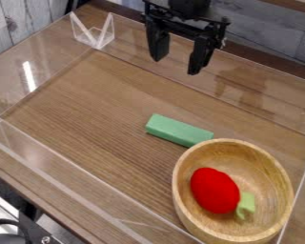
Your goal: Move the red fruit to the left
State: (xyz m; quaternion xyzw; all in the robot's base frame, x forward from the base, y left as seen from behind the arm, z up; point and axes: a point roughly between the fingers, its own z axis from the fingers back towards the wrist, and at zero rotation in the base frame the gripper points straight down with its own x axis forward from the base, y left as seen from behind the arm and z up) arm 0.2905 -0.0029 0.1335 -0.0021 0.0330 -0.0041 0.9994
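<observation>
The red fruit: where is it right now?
In the camera view, the red fruit lies inside the wooden bowl at the lower right, just below the green block.

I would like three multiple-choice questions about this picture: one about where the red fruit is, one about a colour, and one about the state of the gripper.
1. Where is the red fruit?
A. on the bare table
B. inside the wooden bowl
C. on top of the block

2. What colour is the flat block?
A. green
B. blue
C. yellow

3. How is the gripper?
A. shut on the fruit
B. shut on the block
C. open and holding nothing

Answers: 1 B, the fruit lies within the bowl's rim. 2 A, the block beside the bowl is green. 3 C, its fingers stand apart above the table, far from the fruit.
</observation>
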